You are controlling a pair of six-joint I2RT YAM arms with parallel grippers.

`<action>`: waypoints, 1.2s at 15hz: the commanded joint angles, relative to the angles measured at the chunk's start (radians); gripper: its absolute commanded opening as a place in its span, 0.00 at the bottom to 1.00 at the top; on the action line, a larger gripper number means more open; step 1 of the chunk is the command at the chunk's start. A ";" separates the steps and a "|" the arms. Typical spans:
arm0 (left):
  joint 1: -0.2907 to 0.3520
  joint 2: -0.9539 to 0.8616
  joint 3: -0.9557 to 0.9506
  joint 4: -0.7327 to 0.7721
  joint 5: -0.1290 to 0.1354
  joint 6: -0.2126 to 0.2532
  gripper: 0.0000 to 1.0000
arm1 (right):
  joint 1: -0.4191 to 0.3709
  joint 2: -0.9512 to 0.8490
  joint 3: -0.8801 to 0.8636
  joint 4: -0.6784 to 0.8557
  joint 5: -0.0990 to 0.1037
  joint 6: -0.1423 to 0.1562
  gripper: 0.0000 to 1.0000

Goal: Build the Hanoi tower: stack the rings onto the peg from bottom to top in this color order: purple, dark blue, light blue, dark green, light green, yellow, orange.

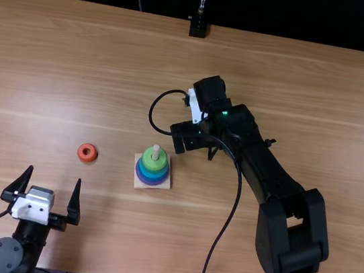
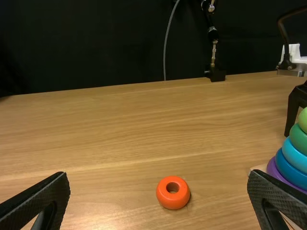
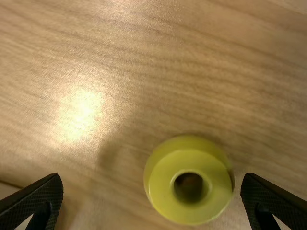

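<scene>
Fingers (image 3: pixel 277 199) apart, our right end effector (image 3: pixel 151 177) hung above the yellow ring (image 3: pixel 188 164), which lay on the desk (image 3: pixel 81 52) nearer one finger than the other, so we judged that an uncentred descent could clip it and shove it away.

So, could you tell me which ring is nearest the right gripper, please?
The yellow ring: it lies below the right gripper, while the orange ring lies apart and the others circle the peg.
</scene>
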 commanded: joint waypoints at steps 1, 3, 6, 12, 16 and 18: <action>0.015 -0.015 -0.012 -0.029 -0.001 0.003 1.00 | 0.010 0.032 0.029 -0.020 0.005 0.007 1.00; 0.015 -0.015 -0.012 -0.029 -0.001 0.003 1.00 | 0.032 0.044 0.057 -0.036 0.005 0.007 1.00; 0.015 -0.015 -0.012 -0.029 -0.001 0.003 1.00 | 0.033 0.061 0.063 -0.053 0.005 0.007 1.00; 0.015 -0.015 -0.012 -0.029 -0.001 0.003 1.00 | 0.033 0.069 0.049 -0.045 0.008 0.009 0.09; 0.015 -0.015 -0.012 -0.029 -0.001 0.003 1.00 | 0.027 0.069 0.058 -0.045 0.008 0.009 0.00; 0.015 -0.015 -0.012 -0.029 -0.001 0.003 1.00 | 0.024 0.067 0.063 -0.040 0.008 0.009 0.00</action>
